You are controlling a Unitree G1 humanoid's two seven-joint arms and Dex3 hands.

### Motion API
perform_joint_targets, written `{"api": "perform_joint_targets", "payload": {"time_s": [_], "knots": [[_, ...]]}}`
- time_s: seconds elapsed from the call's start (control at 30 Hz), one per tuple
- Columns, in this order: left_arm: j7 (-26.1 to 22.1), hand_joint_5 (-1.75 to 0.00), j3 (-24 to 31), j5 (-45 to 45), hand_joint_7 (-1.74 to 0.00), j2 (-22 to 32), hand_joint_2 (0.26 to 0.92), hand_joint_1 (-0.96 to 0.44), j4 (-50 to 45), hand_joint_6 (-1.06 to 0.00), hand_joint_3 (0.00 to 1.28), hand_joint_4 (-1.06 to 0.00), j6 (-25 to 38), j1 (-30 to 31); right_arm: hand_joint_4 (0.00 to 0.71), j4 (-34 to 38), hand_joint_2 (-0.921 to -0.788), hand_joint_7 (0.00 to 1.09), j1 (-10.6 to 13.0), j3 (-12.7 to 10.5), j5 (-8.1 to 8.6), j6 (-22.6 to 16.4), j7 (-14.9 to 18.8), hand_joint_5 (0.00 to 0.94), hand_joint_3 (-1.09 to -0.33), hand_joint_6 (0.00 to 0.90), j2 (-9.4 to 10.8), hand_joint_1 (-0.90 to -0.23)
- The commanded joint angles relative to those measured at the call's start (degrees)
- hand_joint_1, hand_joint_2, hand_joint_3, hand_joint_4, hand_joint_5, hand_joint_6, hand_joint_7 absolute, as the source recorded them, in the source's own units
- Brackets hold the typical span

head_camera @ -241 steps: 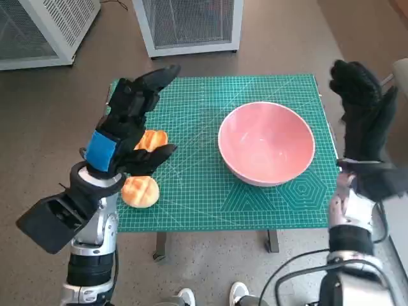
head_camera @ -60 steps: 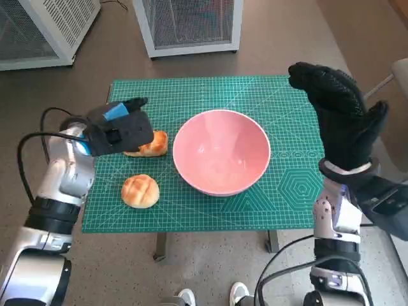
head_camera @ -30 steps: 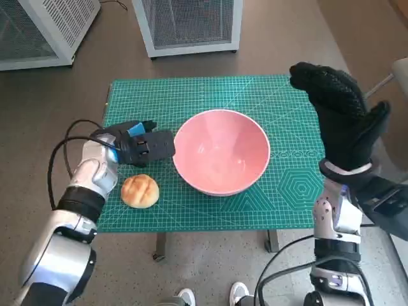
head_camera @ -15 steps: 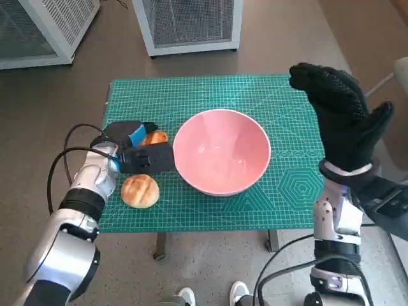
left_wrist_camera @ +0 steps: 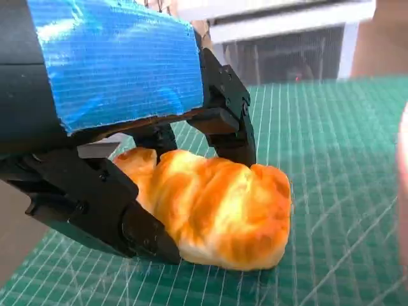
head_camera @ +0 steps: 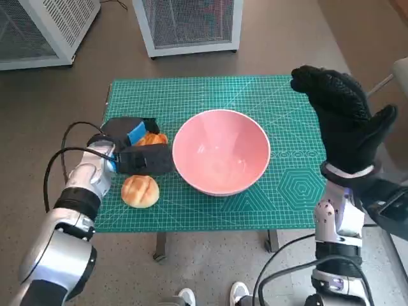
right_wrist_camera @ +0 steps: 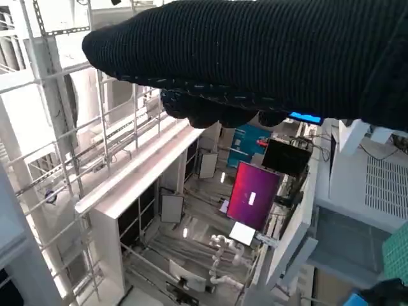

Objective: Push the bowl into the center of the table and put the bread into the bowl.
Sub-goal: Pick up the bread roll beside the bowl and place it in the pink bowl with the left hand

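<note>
The pink bowl [head_camera: 220, 159] stands empty near the middle of the green mat [head_camera: 255, 95]. To its left my left hand [head_camera: 136, 153] lies low over a golden croissant-shaped bread [head_camera: 152, 138]. In the left wrist view the bread [left_wrist_camera: 217, 213] lies on the mat with my thumb [left_wrist_camera: 95, 204] against its near side and black fingers [left_wrist_camera: 224, 124] against its far side, so the hand grips it. My right hand [head_camera: 344, 118] is raised above the table's right edge, fingers spread, holding nothing.
A round bun [head_camera: 140, 190] lies on the mat just in front of my left hand. Two white mesh cabinets [head_camera: 188, 25] stand on the floor behind the table. A black cable [head_camera: 54, 172] loops beside my left forearm.
Since 8 s ago the bowl has moved left to the middle. Over the last second my left hand has settled onto the croissant-shaped bread and closed round it. The right hand has stayed raised.
</note>
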Motion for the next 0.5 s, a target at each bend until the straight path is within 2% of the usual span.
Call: {"api": "perform_joint_targets", "payload": {"time_s": [0.03, 0.2, 0.5], "knots": [[-1.27, -1.24, 2.49, -1.66, -1.11, 2.42, 0.920, 0.00, -6.83, -0.68, 0.07, -0.62, 0.45, -0.74, 0.402, 0.25, -0.921, 0.49, 1.06, 0.24, 0.20, 0.72, 0.61, 0.002, -0.426, 0.169, 0.03, -0.415], [-2.99, -1.19, 5.57, -3.11, -1.16, 4.26, 0.920, 0.00, -17.20, -0.66, 0.07, -0.65, 2.16, 1.63, 0.403, 0.43, -0.921, 0.49, 0.98, 0.20, 0.37, 0.88, 0.88, 0.003, -0.426, 0.169, 0.08, -0.415], [-5.58, -1.13, 12.86, -6.22, -1.14, 5.90, 0.917, 0.00, -42.61, -0.66, 0.05, -0.72, 5.96, 9.17, 0.405, 0.32, -0.921, 0.49, 1.01, 0.24, 0.21, 0.75, 1.07, 0.003, -0.424, 0.163, 0.01, -0.417]]}}
